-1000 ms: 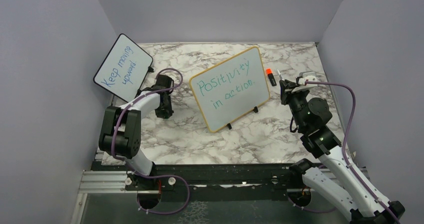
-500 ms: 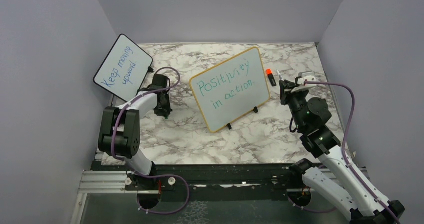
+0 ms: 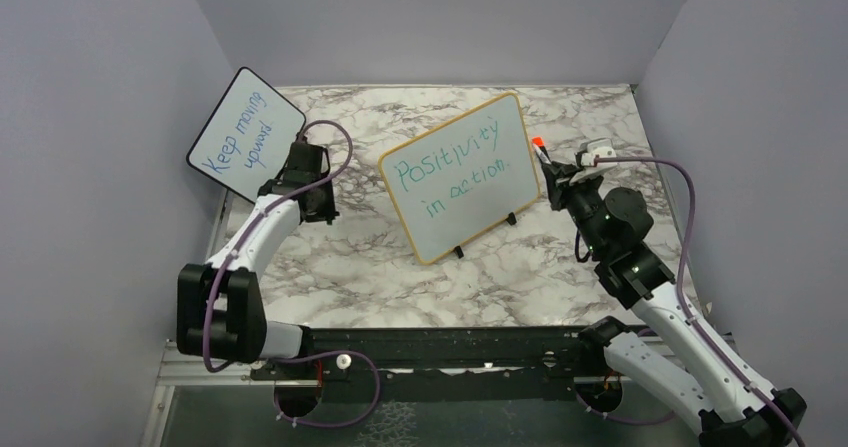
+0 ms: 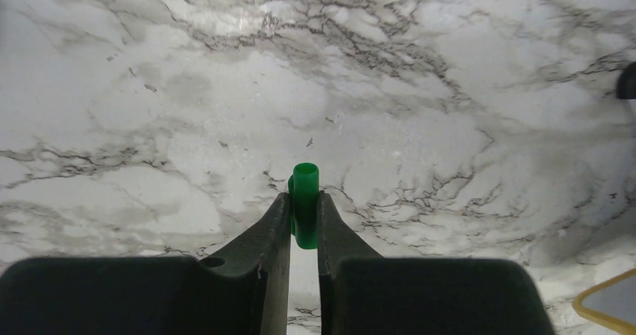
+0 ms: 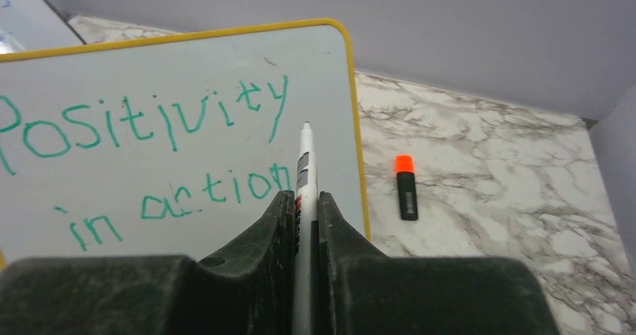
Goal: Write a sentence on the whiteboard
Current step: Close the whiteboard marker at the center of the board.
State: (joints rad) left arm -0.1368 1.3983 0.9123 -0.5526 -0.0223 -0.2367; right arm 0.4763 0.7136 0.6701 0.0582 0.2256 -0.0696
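The whiteboard (image 3: 490, 137) with its yellow frame stands tilted at mid-table, and the sentence (image 3: 455, 172) "Positivity in action" is written on it in green over two lines. In the right wrist view the same sentence (image 5: 142, 125) fills the whiteboard (image 5: 330, 73). My right gripper (image 5: 303, 198) is shut on a white marker (image 5: 304, 166). The marker's tip points at the board's right part, beside the end of "Positivity"; whether it touches does not show. In the top view the right gripper (image 3: 552, 174) sits at the board's right edge. My left gripper (image 4: 304, 198) is shut on a green cap (image 4: 304, 189) above the marble, left of the board (image 3: 322, 210).
A black marker with an orange cap (image 5: 406, 187) lies on the marble right of the whiteboard, just behind my right gripper (image 3: 539, 143). A smaller black-framed board (image 3: 246, 134) with blue writing leans at the back left. Grey walls close three sides.
The left arm has risen, carrying the cap, and its jaws have narrowed. The right gripper has moved left with the marker, up to the whiteboard's right edge.
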